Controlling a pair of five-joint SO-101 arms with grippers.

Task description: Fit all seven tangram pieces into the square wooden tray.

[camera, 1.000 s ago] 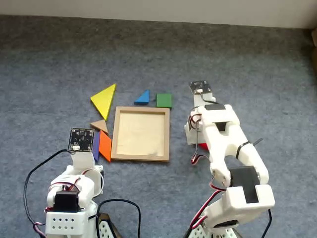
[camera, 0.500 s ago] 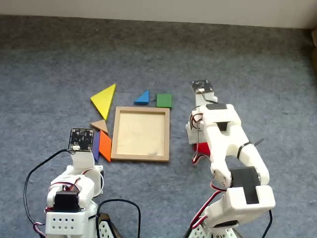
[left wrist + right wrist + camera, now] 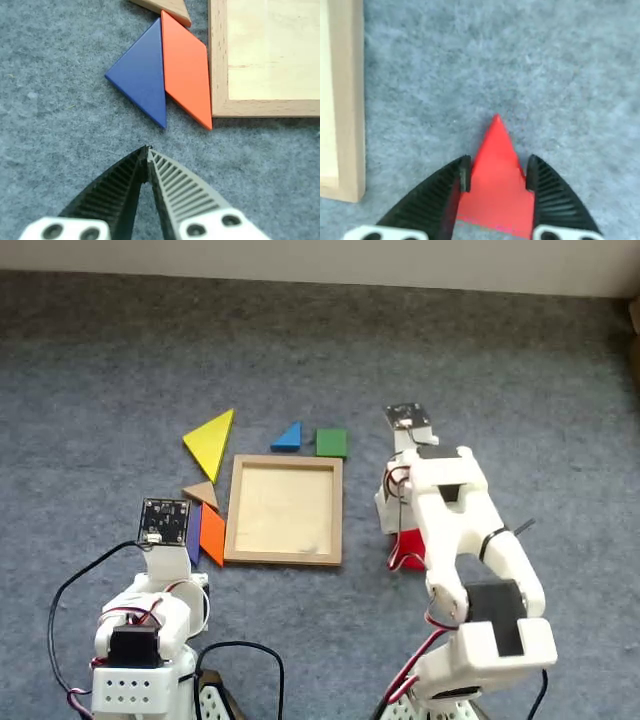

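**Between the right fingers, a red triangle bound for the tray**

Between the right fingers (image 3: pixel 534 175) we have the red triangle (image 3: pixel 496 145). They are partly closed, one on each slanted edge, and its point juts out past their tips. We cannot tell whether it is clear of the bench (image 3: pixel 500 360).

The square wooden tray (image 3: pixel 351 100) lies off to one side of these fingers, near but apart, with nothing in it. In our judgement the step is taking hold of this piece. The grip sits on sloping sides, so we should squeeze firmly or the triangle may slide out towards its tip. We should lift it above the rim before crossing, then lower it flat into a corner with its straight edges against the walls.

The left fingers (image 3: pixel 148 155) are closed on nothing. Just ahead of their tips lie the blue triangle (image 3: pixel 142 82) and orange parallelogram (image 3: pixel 185 75), edge to edge, the latter beside the tray.
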